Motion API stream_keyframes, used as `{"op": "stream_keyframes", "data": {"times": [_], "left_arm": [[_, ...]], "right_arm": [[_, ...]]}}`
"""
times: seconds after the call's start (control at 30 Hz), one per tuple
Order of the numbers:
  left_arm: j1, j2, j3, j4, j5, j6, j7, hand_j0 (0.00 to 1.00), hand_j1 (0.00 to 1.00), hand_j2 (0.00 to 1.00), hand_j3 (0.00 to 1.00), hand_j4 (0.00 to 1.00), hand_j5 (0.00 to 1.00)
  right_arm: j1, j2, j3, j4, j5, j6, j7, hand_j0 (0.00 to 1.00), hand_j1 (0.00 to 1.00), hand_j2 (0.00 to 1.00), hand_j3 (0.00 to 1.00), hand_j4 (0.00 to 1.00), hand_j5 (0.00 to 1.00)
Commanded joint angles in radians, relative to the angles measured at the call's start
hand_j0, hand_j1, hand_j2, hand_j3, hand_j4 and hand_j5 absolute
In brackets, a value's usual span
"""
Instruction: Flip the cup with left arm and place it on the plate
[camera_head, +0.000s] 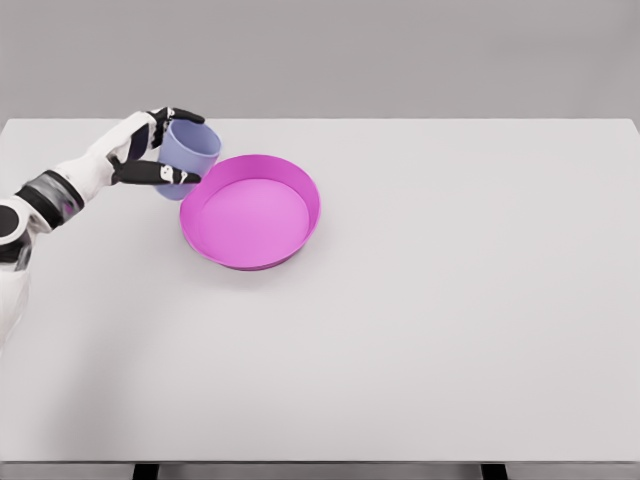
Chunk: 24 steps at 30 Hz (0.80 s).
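Near the white table's (400, 330) far-left corner, the left hand (150, 150) grips the tilted cup (187, 157), which could clip the plate's (300, 180) rim.

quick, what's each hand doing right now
Left hand: fingers closed around the lavender cup, beside the magenta plate.
Right hand: not in view.

My work surface is a white desk (420, 330) spanning nearly the full view. One item rests directly on it: a shallow magenta plate (302, 180), left of centre, upright.
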Motion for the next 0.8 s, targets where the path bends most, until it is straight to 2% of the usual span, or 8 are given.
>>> {"op": "stream_keyframes", "data": {"times": [0.0, 0.17, 0.37, 0.5, 0.77], "left_arm": [[0.0, -0.015, 0.006, 0.0, 0.024, 0.005, 0.002, 0.69, 0.69, 0.69, 0.69, 0.69, 0.69], [0.008, -0.046, 0.006, -0.001, 0.076, 0.005, 0.002, 0.68, 0.68, 0.68, 0.68, 0.68, 0.68], [0.014, -0.138, 0.004, 0.0, 0.108, 0.008, 0.002, 0.69, 0.69, 0.69, 0.69, 0.69, 0.69], [0.026, -0.154, 0.004, 0.011, 0.141, 0.021, 0.0, 0.69, 0.69, 0.69, 0.69, 0.69, 0.69], [0.035, -0.189, 0.004, 0.059, 0.142, 0.039, 0.0, 0.7, 0.7, 0.7, 0.7, 0.7, 0.7]], "right_arm": [[0.0, 0.0, 0.0, 0.0, 0.0, 0.001, 0.0, 1.0, 1.0, 1.0, 1.0, 1.0, 1.0], [0.0, 0.0, 0.0, 0.0, 0.0, 0.0, 0.0, 1.0, 1.0, 1.0, 1.0, 1.0, 1.0], [0.0, 0.0, 0.0, 0.0, 0.0, 0.0, 0.0, 1.0, 1.0, 1.0, 1.0, 1.0, 1.0], [0.0, 0.0, 0.0, 0.0, 0.0, 0.0, 0.002, 1.0, 1.0, 1.0, 1.0, 1.0, 1.0], [0.0, 0.0, 0.0, 0.0, 0.0, 0.0, 0.0, 1.0, 1.0, 1.0, 1.0, 1.0, 1.0]]}}
